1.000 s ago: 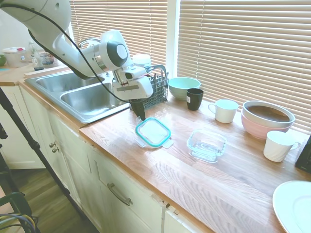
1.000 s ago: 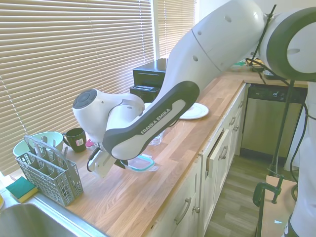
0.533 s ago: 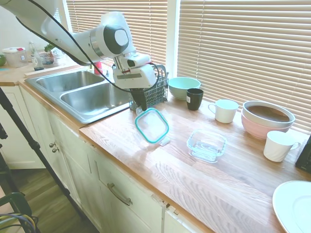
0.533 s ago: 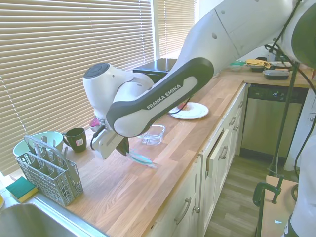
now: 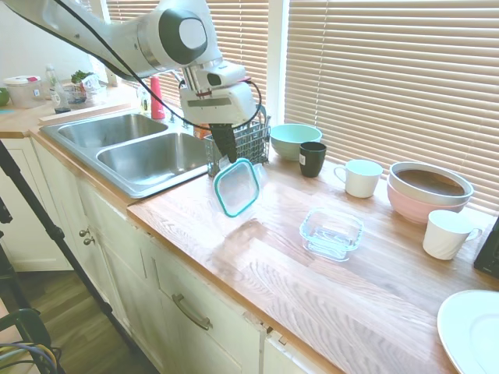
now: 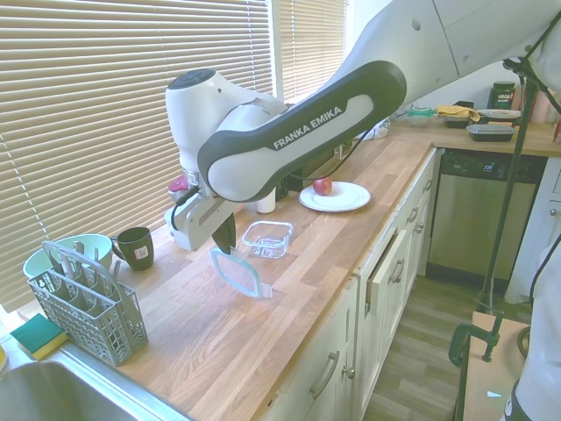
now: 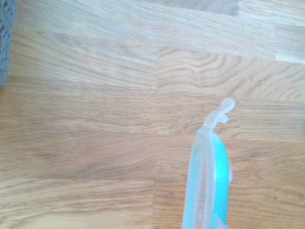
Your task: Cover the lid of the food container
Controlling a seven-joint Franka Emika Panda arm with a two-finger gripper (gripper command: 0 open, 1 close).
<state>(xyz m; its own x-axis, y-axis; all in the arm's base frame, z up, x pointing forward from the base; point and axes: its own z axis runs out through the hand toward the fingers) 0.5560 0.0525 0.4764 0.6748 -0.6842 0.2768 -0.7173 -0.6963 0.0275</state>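
My gripper is shut on the top edge of the lid, a clear rounded-square lid with a teal rim. The lid hangs tilted, almost on edge, lifted clear of the wooden counter. In the wrist view the lid shows edge-on with a snap tab at its tip. The food container, a low clear glass dish, sits open on the counter to the right of the lid in the first exterior view. In the second exterior view the food container lies just beyond the gripper.
A grey cutlery basket stands behind the gripper beside the sink. A mint bowl, a black mug, white cups, a pink bowl line the window side. A white plate lies at the far right.
The gripper has risen with the lid. The lid went from flat on the counter, to tilted, to hanging nearly vertical in the air. The container has not moved.
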